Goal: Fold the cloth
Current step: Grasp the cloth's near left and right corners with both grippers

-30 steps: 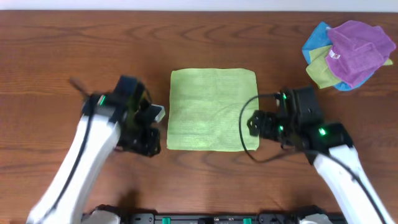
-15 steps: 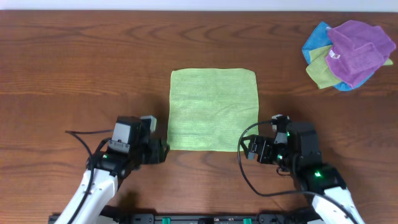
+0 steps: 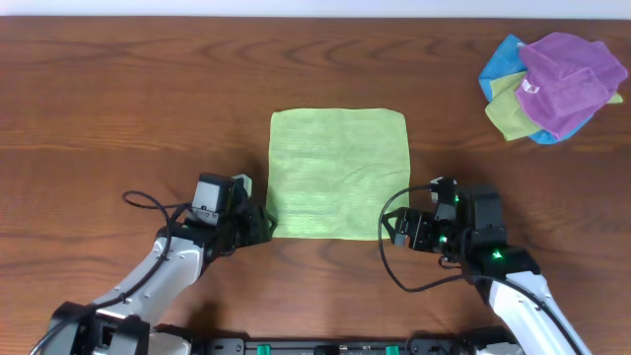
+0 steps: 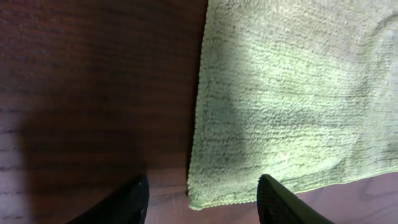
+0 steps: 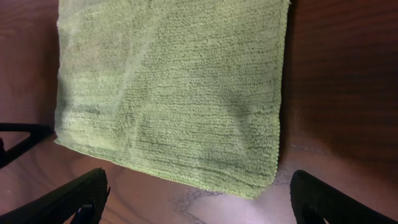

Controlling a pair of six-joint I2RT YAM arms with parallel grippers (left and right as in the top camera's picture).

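A light green square cloth lies flat on the wooden table. My left gripper is open at the cloth's near left corner; in the left wrist view the corner lies between the two dark fingertips. My right gripper is open at the near right corner; in the right wrist view the corner lies between the widely spread fingers. Neither gripper holds the cloth.
A heap of cloths, purple, blue and green, lies at the far right of the table. A black cable trails by the left arm.
Both arms have come down and toward the front, nearing the cloth's near corners. The left gripper has moved right to the corner. The cloth has not moved.
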